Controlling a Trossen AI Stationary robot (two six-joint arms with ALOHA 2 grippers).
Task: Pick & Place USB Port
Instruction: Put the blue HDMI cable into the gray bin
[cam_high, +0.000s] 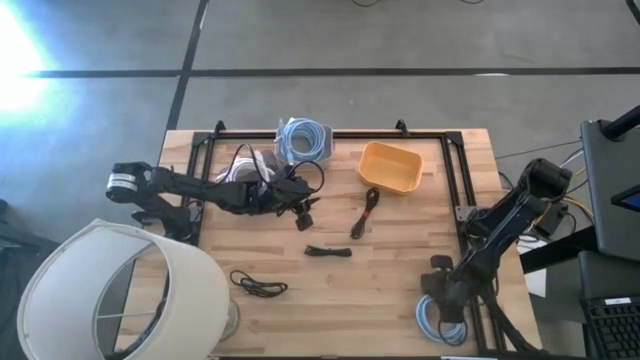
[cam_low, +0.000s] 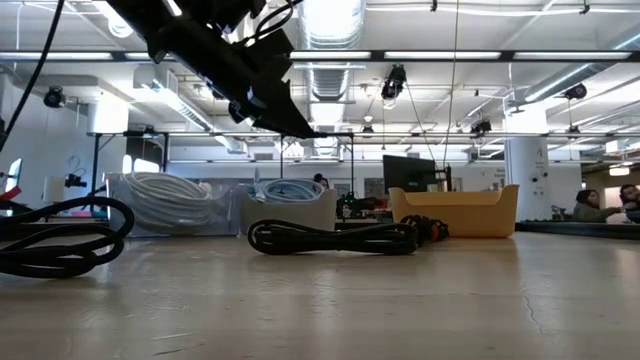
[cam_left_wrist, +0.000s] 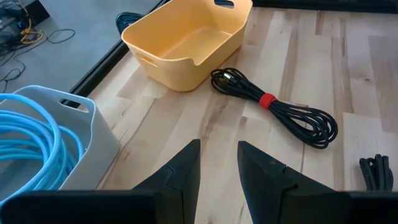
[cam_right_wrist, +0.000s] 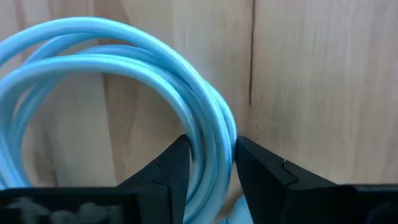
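Left gripper (cam_left_wrist: 217, 168) hovering empty, right gripper (cam_right_wrist: 211, 165) on the blue stuff

Left's fingers are nearly closed around nothing, center-left of frame. The black USB cable (cam_high: 364, 213) lies center by the yellow bin (cam_high: 390, 166). Right, lower right, pinches a light-blue cable coil (cam_right_wrist: 106, 74).

black usb cable (cam_high: 364, 213), coiled, beside yellow bin (cam_high: 390, 166)

The left arm reached from the left edge toward the frame's centre, its gripper (cam_high: 303, 212) raised off the table, fingers (cam_left_wrist: 180, 174) slightly parted and holding nothing. The right arm folded down at lower right, its gripper (cam_high: 443, 292) low, fingers (cam_right_wrist: 171, 168) closed around a strand.
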